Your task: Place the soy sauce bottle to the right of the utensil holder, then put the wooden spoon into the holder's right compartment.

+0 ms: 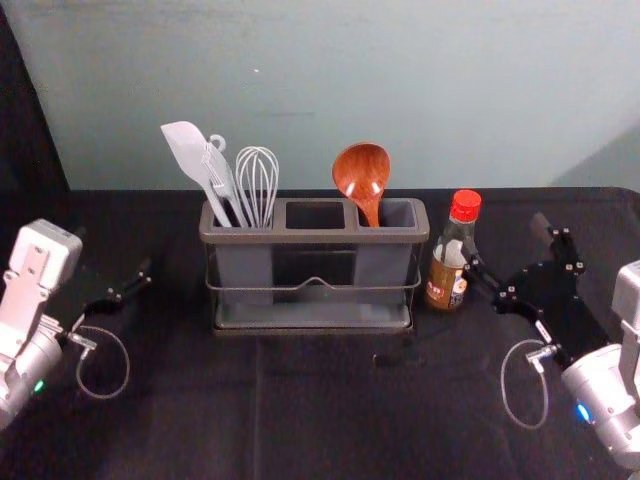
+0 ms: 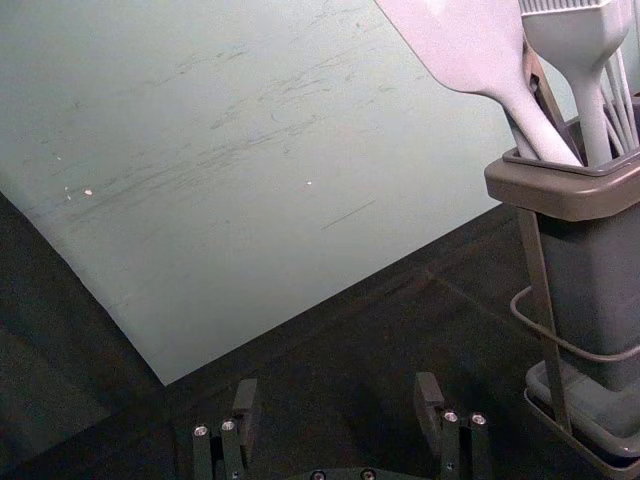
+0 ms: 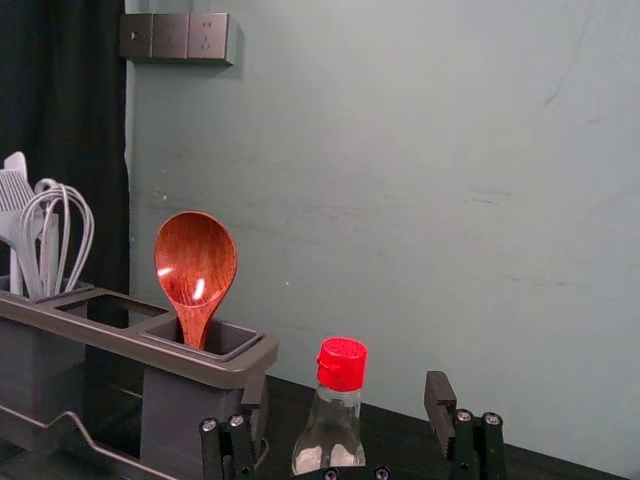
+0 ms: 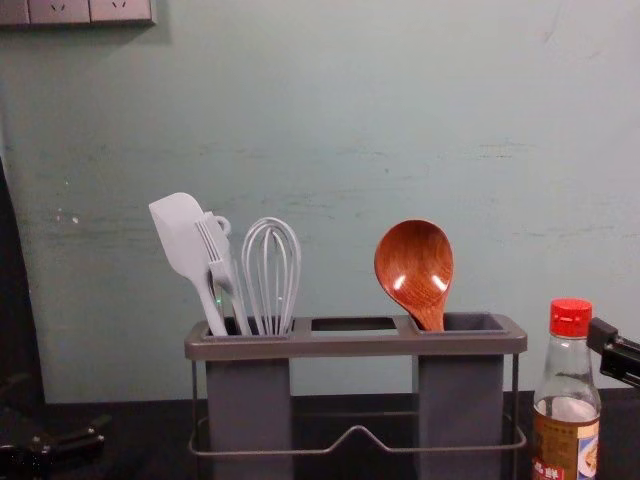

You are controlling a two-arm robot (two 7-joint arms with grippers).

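Right gripper point(image 1: 508, 248) is held out at the holder's right side, fingers spread wide, and nothing is gripped! Just to its left, the soy sauce bottle point(image 1: 445, 278) is seen standing upright, red cap point(image 1: 466, 205) on top, set down just beside the right end of the utensil holder point(image 1: 314, 237). One fingertip is seen close by the bottle in the chest view; whether glass is being touched cannot be told.

And the wooden spoon point(image 1: 361, 172)? It is lodged in the holder's right compartment point(image 1: 402, 214), handle down, bowl up, tipped a little to the left, with the bowl held well above the rim. Over at the other end, the left compartment is packed: a pale spatula point(image 1: 187, 150), a toothed utensil point(image 4: 213, 243) and a whisk point(image 1: 257, 180) are all stood up together there.

Out on the left, the left gripper point(image 1: 113, 253) is parked over the dark cloth point(image 1: 190, 400), fingers well apart, nothing held between them. Behind it all, wall sockets point(image 3: 207, 37) are picked up in the right wrist view.
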